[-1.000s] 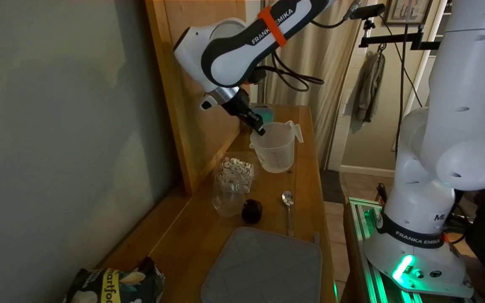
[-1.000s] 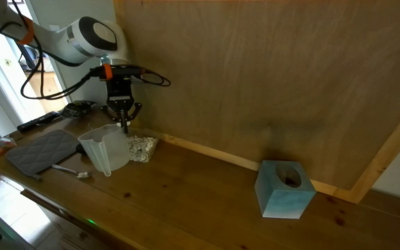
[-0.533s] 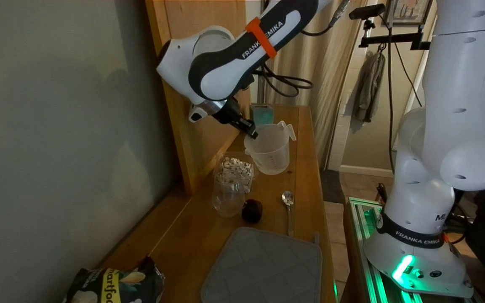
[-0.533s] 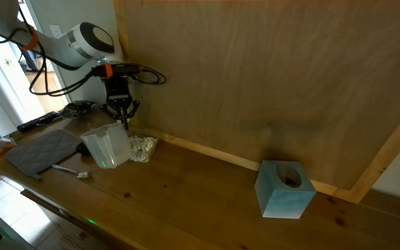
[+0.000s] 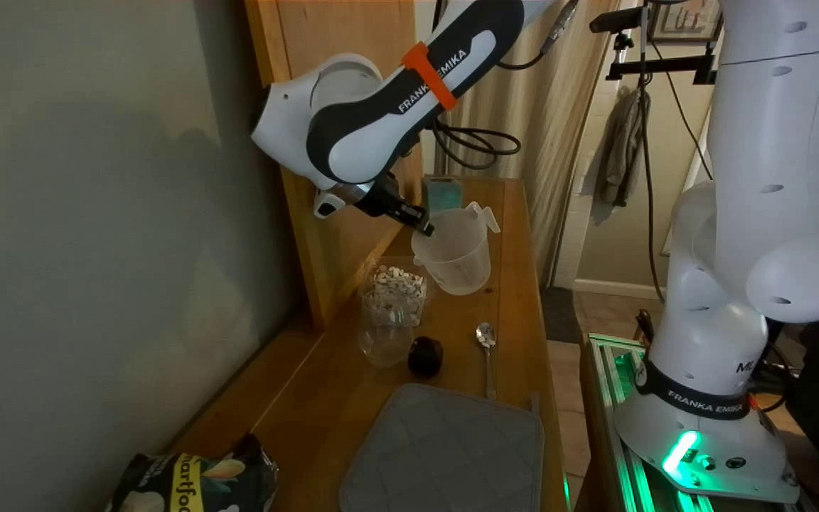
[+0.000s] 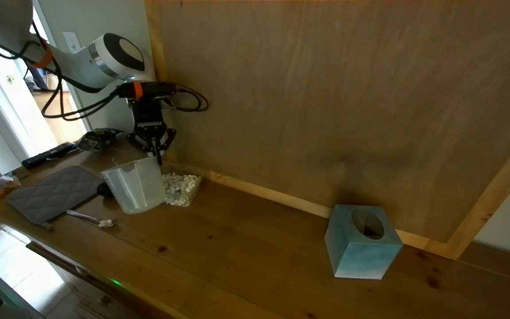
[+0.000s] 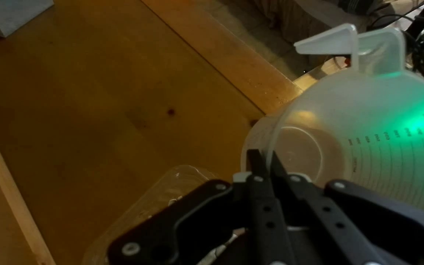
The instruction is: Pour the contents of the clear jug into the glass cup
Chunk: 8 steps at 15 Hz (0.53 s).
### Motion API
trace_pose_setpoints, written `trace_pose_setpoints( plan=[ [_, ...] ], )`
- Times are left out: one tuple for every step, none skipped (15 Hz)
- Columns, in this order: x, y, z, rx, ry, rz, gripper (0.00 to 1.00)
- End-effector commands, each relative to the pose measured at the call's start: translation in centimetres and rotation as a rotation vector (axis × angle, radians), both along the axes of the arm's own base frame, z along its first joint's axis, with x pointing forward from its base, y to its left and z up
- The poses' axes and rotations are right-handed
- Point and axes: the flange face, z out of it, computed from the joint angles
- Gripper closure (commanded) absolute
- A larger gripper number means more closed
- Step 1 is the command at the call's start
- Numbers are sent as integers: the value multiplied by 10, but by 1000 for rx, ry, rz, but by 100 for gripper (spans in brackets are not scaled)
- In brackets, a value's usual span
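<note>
Robot forearm (image 5: 374, 139) says FRANK… EMIKA, orange strap (image 5: 429, 75) cutting across middle. Black band (image 5: 697, 401) around robot base (image 5: 719, 439): FRANKA EMIKA too, reads clean. Just above, M plus something, can't make out. Black bag (image 5: 221, 487), yellow strip (image 5: 187, 483): "artfo", rest unclear. Clear jug (image 7: 363, 106), wrist view: scale (image 7: 392, 158) with tiny numbers, too blurry to read.
</note>
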Motion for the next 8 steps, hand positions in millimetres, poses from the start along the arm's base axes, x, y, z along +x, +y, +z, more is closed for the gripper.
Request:
trace_pose_setpoints(
  plan=[
    [0,0,0,0,1,0,96],
    [0,0,0,0,1,0,96],
    [0,0,0,0,1,0,96],
    [-3,1,3,-1,0,10,99],
    [-5,4,4,-7,-3,23,99],
    [-7,10,7,13,-2,42,99],
    [-10,15,9,13,-3,62,99],
    [-12,20,10,17,-1,78,99]
  ],
)
